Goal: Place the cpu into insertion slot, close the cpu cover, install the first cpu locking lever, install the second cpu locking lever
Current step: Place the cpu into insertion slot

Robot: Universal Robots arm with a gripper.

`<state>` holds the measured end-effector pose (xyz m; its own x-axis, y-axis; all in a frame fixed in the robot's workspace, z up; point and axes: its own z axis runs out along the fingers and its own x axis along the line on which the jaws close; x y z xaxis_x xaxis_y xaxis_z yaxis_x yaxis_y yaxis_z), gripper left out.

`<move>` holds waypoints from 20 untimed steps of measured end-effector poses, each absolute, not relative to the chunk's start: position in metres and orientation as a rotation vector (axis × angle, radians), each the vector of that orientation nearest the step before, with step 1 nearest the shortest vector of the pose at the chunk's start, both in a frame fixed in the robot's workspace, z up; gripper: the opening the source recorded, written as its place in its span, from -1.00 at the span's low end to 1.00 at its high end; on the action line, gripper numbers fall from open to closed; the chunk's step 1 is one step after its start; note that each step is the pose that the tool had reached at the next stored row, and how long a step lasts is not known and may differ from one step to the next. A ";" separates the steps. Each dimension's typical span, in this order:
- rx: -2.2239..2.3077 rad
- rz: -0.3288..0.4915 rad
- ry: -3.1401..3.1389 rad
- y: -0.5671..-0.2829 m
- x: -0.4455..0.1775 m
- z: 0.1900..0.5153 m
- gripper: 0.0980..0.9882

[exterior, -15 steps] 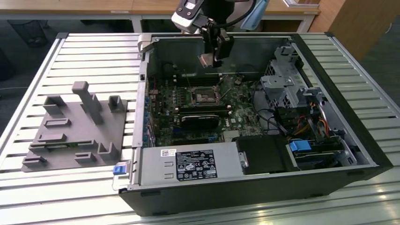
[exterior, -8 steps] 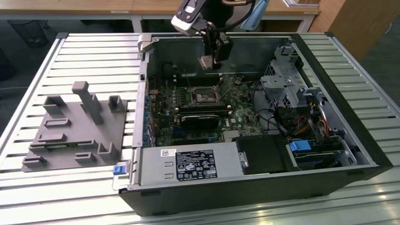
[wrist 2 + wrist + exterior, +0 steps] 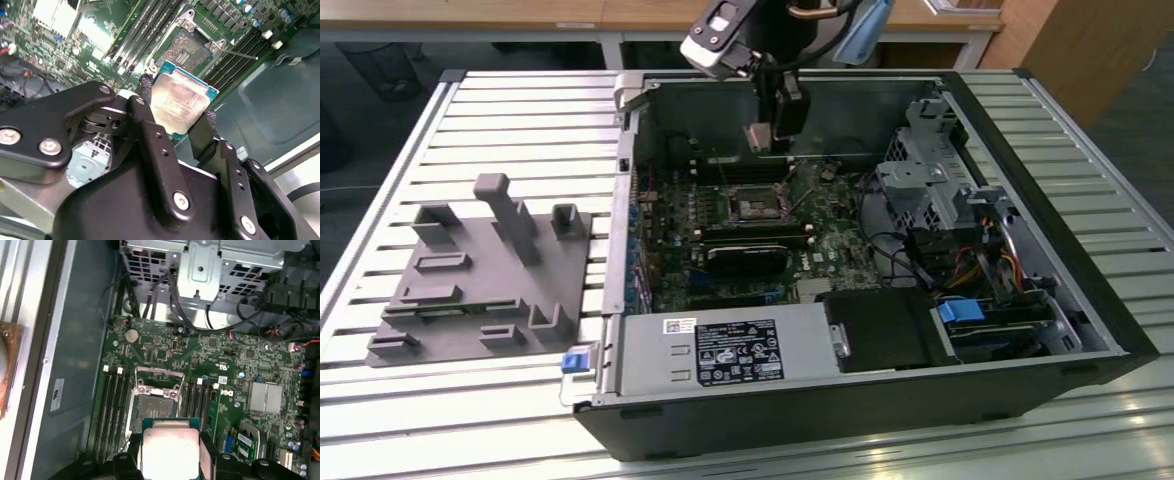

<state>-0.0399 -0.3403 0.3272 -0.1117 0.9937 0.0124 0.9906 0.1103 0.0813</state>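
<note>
Placement step in hand: the claw (image 3: pixel 177 100) clenches the cpu (image 3: pixel 170 450) aloft near the insertion slot (image 3: pixel 155 407) (empty, uncovered); seating likely demands square alignment.

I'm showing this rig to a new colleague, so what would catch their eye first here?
First, the gripper, shut on the silver cpu, which hangs over the green motherboard near the empty insertion slot. In the exterior view, the opened computer case lies on a slatted table, with a grey moulded fixture at that view's left.
</note>
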 end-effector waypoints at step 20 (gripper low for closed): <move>2.197 0.101 2.173 -0.340 -0.040 0.319 0.00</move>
